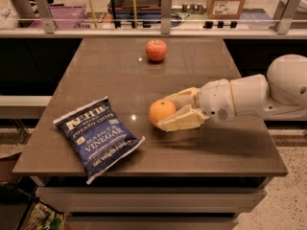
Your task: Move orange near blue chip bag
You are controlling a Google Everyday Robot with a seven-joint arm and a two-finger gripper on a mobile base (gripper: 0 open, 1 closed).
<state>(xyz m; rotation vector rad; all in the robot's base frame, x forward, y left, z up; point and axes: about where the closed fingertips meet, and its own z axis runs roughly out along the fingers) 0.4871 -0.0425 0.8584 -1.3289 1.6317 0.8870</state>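
Over the middle of the worktop, my claw opens its two fingers right by the orange, near the blue chip bag but apart from it. I judge the smooth round skin could slip from a sideways grip and roll toward the front edge. Overshooting would crumple the bag. The apple sits well behind.

Bag: we find it front left on the table.
Orange: right of bag, at our gripper's fingertips.
Gripper: mid-table, in from the right.
Apple: behind, well apart.
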